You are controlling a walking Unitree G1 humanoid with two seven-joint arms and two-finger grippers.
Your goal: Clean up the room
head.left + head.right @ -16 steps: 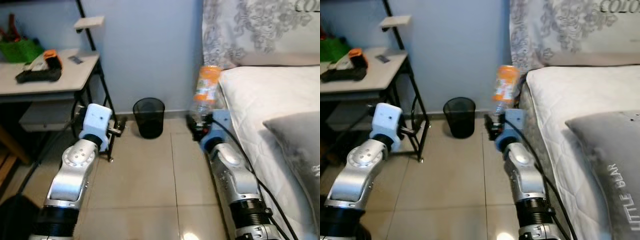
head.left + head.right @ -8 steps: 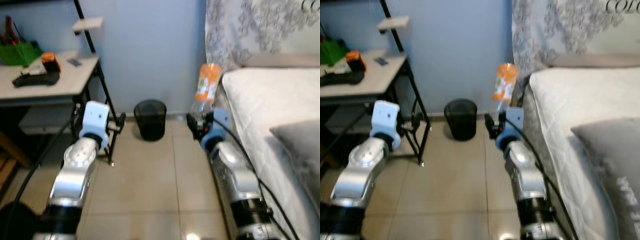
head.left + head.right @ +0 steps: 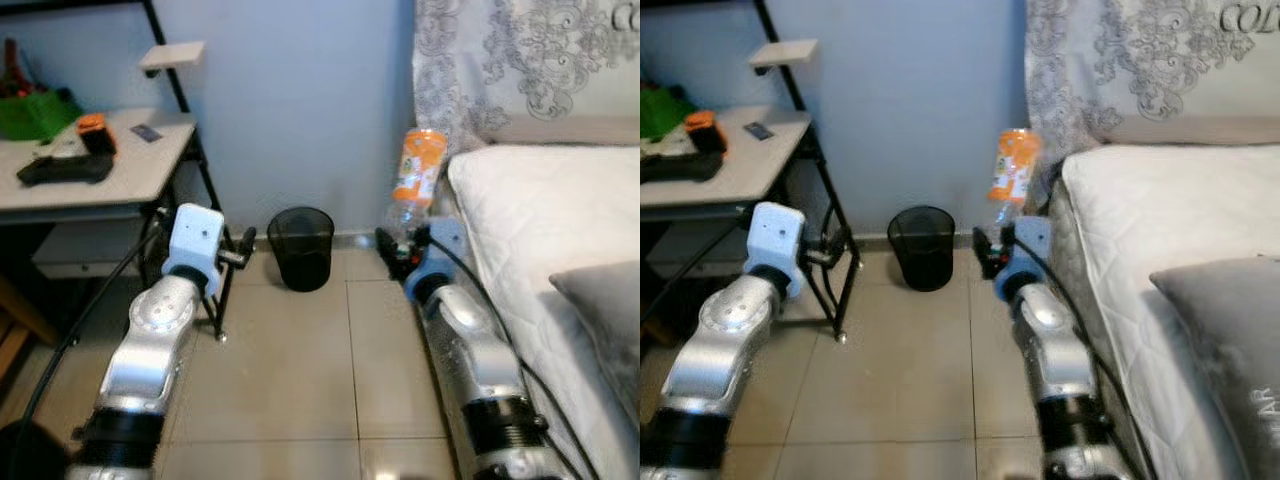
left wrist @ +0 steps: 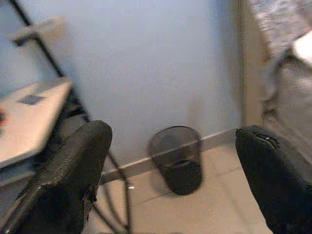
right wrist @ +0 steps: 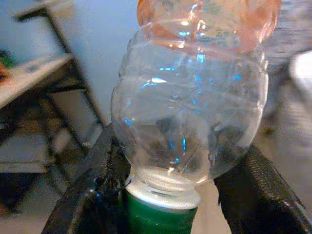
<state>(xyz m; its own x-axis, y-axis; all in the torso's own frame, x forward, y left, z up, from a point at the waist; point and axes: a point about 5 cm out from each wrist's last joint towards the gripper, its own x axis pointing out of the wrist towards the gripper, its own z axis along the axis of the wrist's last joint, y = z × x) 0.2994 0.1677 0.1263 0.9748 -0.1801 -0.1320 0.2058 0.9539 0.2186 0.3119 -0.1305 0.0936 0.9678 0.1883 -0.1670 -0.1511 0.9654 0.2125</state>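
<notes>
Disposal looked under way: the right gripper (image 5: 165,195) clamped an upturned plastic bottle (image 3: 412,188), the left gripper (image 4: 170,170) gaped empty, and carrying it over the black wastebasket (image 3: 301,247) seemingly came next.

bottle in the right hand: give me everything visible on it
The bottle is clear ribbed plastic, looks empty, with an orange label round its body and a green cap. It is held upside down, cap lowest, base up and tilted slightly. The right hand is shut on its neck end, one black finger on each side. Nothing else touches it. It sits in the air beside the bed, above the tiled floor.
</notes>
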